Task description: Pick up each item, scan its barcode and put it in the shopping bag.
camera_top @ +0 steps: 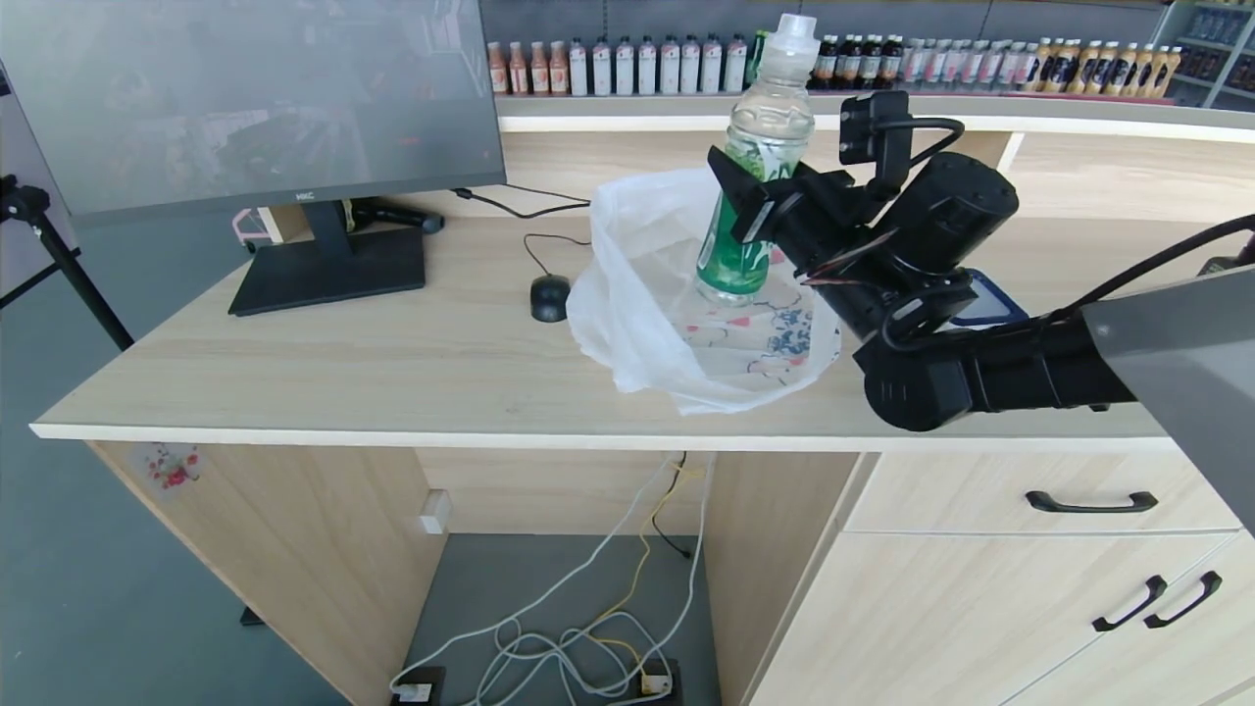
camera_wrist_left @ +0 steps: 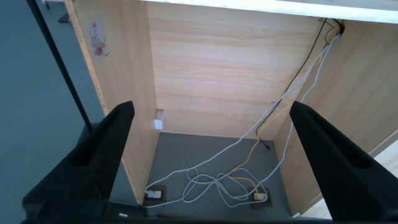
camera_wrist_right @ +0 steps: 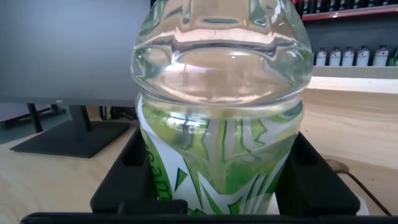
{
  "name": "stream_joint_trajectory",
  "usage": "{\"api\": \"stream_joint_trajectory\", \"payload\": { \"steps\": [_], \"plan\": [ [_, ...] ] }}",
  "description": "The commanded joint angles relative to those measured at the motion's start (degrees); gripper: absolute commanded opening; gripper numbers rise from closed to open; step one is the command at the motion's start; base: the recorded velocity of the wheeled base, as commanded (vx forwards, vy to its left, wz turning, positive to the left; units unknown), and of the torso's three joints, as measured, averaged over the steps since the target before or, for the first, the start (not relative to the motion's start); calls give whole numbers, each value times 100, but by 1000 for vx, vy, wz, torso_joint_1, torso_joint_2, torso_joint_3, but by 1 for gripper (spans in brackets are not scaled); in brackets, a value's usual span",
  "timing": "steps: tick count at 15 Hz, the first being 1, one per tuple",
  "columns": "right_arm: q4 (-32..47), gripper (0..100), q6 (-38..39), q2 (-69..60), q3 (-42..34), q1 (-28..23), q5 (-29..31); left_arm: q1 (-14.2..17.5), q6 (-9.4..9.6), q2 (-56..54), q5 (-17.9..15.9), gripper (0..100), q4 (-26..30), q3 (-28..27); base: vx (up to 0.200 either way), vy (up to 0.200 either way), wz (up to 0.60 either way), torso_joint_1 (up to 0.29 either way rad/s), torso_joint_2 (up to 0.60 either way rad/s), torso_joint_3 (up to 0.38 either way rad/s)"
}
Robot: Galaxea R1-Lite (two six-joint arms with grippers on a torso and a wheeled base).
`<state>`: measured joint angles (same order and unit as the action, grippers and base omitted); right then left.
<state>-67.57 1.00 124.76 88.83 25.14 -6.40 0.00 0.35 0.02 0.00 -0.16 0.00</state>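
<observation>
Holding the bottle [camera_top: 775, 127] near upright, clamped in my right pincer [camera_top: 747, 208], I should lower it straight into the open shopping bag [camera_top: 637, 294] just beneath, releasing only once it rests.

You see the bottle [camera_wrist_right: 217, 124] cut off at the top and bottom edges of the right wrist view, with cap and base both out of frame. In the head view the right gripper [camera_top: 750, 211] covers part of its label, and you cannot tell whether its base sits inside the shopping bag [camera_top: 637, 294] or above it. The right arm [camera_top: 980, 373] hides most of a blue-edged object [camera_top: 990, 304].
</observation>
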Motion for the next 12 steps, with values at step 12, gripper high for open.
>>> {"api": "stream_joint_trajectory", "payload": {
  "steps": [12],
  "plan": [
    [666,0,-65,831,1198,281,-133,0,0,-2,0,100,-2,0,0,0,0,0,0,0]
  ]
}}
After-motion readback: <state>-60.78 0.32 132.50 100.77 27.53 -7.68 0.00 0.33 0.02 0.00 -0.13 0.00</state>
